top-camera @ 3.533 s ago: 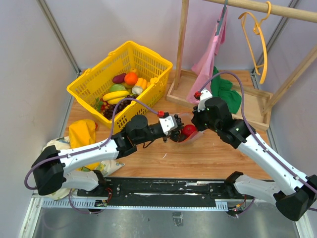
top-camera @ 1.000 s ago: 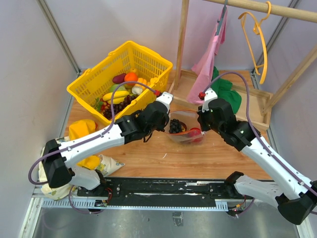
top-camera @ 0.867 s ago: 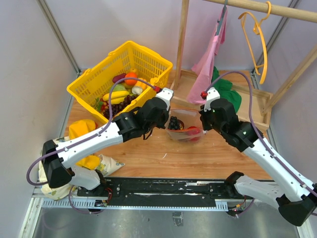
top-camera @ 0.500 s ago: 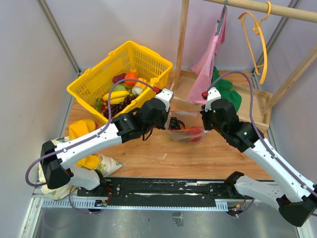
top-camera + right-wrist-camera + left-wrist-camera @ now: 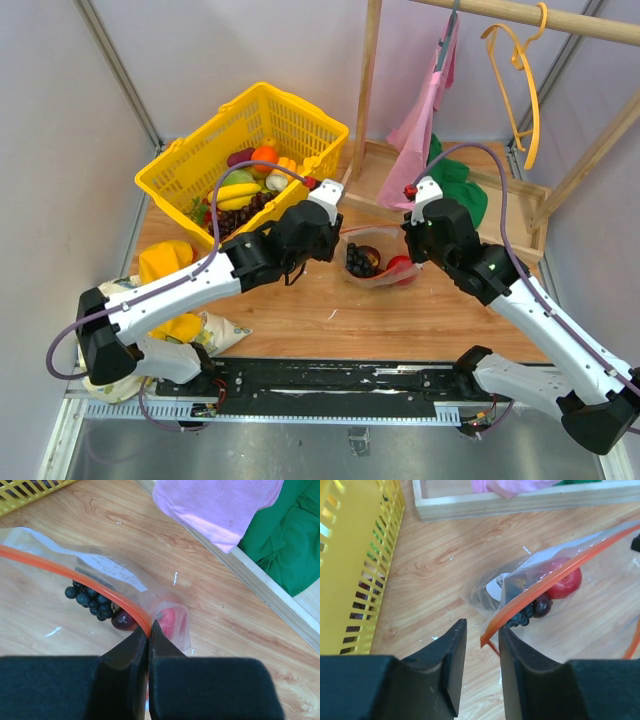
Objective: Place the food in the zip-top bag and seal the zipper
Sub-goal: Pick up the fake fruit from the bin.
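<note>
The clear zip-top bag (image 5: 375, 268) lies on the table between my grippers, holding dark grapes (image 5: 358, 260) and a red apple (image 5: 400, 266). My right gripper (image 5: 148, 628) is shut on the red zipper (image 5: 75, 575) at the right end of the mouth; it also shows in the top view (image 5: 408, 250). My left gripper (image 5: 481, 632) is open, and the zipper's (image 5: 560, 572) left end lies loose between the jaws, near the right finger (image 5: 512, 650). The yellow basket (image 5: 300, 115) at the back left holds bananas (image 5: 232, 192), an orange (image 5: 263, 155) and other food.
A wooden rack base (image 5: 510, 215) with a green cloth (image 5: 455, 190) and a hanging pink cloth (image 5: 425, 110) stands behind the bag. An orange hanger (image 5: 525, 70) hangs at the back right. A yellow cloth bundle (image 5: 165, 270) lies at the left.
The bag has sunk a little lower onto the table and the grapes have settled inside. My left gripper has drawn back slightly to the mouth's left end. The right gripper keeps its hold.
</note>
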Tool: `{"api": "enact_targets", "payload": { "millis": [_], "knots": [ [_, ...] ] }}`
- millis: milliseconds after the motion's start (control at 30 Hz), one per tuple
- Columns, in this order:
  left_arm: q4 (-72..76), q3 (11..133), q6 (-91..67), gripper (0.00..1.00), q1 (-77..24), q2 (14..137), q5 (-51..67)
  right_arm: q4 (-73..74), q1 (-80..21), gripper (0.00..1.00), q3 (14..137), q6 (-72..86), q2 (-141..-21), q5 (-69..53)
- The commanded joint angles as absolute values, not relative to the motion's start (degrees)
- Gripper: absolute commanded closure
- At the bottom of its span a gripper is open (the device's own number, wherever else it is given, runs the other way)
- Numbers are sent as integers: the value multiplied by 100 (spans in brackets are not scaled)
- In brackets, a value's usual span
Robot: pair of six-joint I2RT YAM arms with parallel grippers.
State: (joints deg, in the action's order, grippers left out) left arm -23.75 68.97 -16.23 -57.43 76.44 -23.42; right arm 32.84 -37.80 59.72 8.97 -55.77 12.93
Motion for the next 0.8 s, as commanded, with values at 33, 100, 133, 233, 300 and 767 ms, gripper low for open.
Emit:
{"api": "enact_targets", "payload": {
  "millis": [33, 100, 133, 233, 300, 767],
  "knots": [
    [-2151, 6986, -1437, 54, -5730, 7163, -2489, 3145, -3683, 99, 6071, 936, -5562, 1244],
    [-2234, 7094, -1315, 47, -5711, 7073, -2586, 3146, -3680, 99, 6072, 940, -5583, 1233],
    [-2273, 7164, -1249, 45, -5675, 7034, -2645, 3142, -3678, 99, 6070, 940, -5593, 1224],
    [-2403, 7309, -1051, 38, -5340, 6966, -2721, 3136, -3683, 99, 6063, 940, -5606, 1204],
    [-2595, 7471, -968, 36, -4964, 7013, -2560, 3137, -3682, 99, 6063, 940, -5614, 1200],
    [-3042, 8185, -880, 29, -1978, 7780, -510, 3103, -3682, 99, 6033, 944, -5651, 1099]
  ]
}}
